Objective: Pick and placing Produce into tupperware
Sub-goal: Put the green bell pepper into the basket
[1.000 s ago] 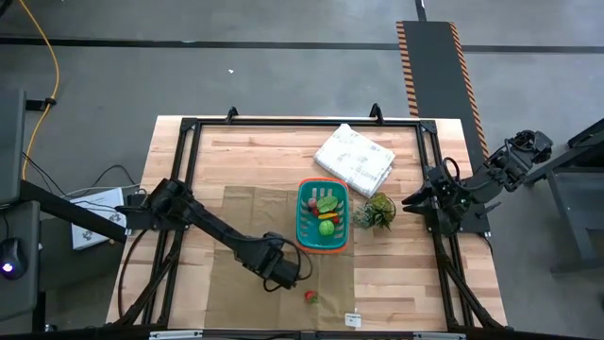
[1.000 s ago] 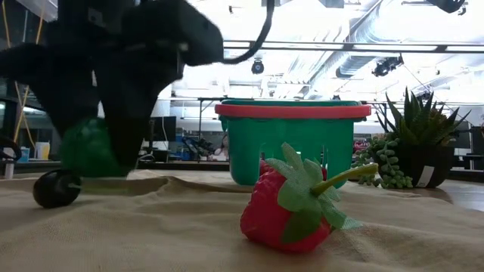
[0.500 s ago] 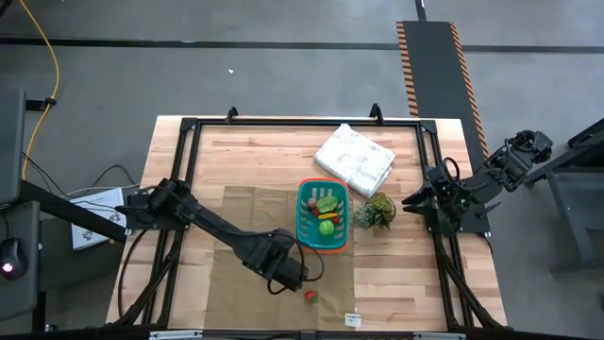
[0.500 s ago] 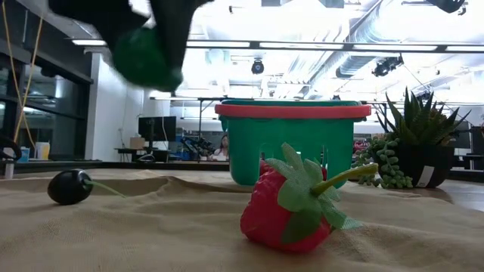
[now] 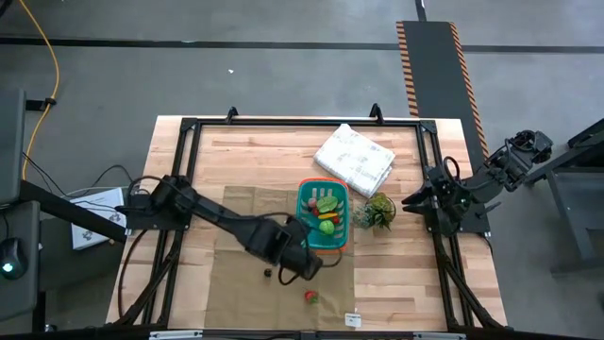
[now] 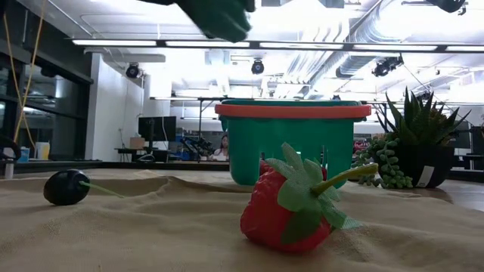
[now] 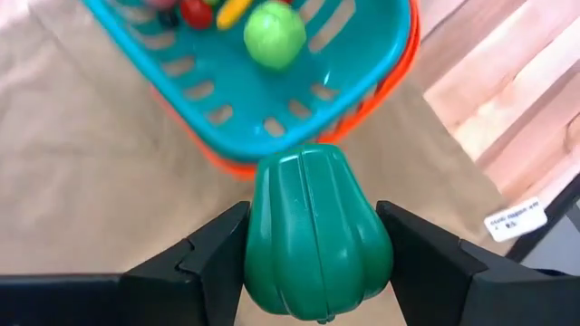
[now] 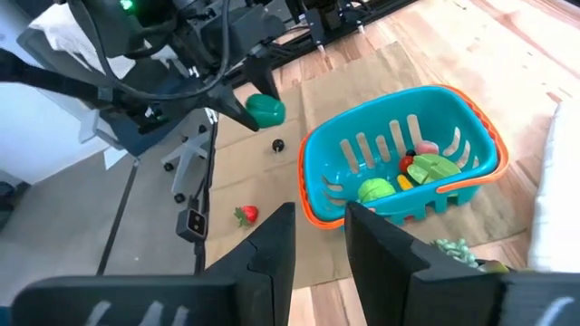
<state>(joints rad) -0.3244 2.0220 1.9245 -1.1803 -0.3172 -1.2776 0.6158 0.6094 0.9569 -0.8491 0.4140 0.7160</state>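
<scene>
My left gripper [image 5: 300, 262] hangs above the burlap mat by the near left corner of the teal tupperware basket [image 5: 324, 215], shut on a dark green ribbed toy pepper [image 7: 317, 231], which shows at the top of the low view [image 6: 219, 17]. The basket [image 7: 272, 91] holds a round light green piece [image 7: 275, 36] and red and yellow pieces. A red strawberry [image 6: 291, 204] and a small dark round piece [image 6: 66, 187] lie on the mat. My right gripper [image 8: 319, 213] waits over the table's right edge, its fingers narrowly apart with nothing between them. My left gripper pinches the green pepper's two opposite sides [image 7: 263, 244] between its two fingers [image 7: 213, 263], around the widest part of its body. The fingers slant down from the table's left. The pepper is lifted clear of the mat, just short of the basket's rim.
A white rumpled cloth bundle [image 5: 355, 157] lies at the far side, and a spiky green plant [image 5: 379, 210] stands right of the basket. A small white label [image 5: 353, 319] sits near the front edge. Black frame rails run around the wooden table [image 5: 236, 156].
My left gripper has risen from the mat with the green pepper and gone toward the basket, rolling as it went. The pepper is now lifted high above the mat. The dark round piece and the strawberry have stayed on the mat.
</scene>
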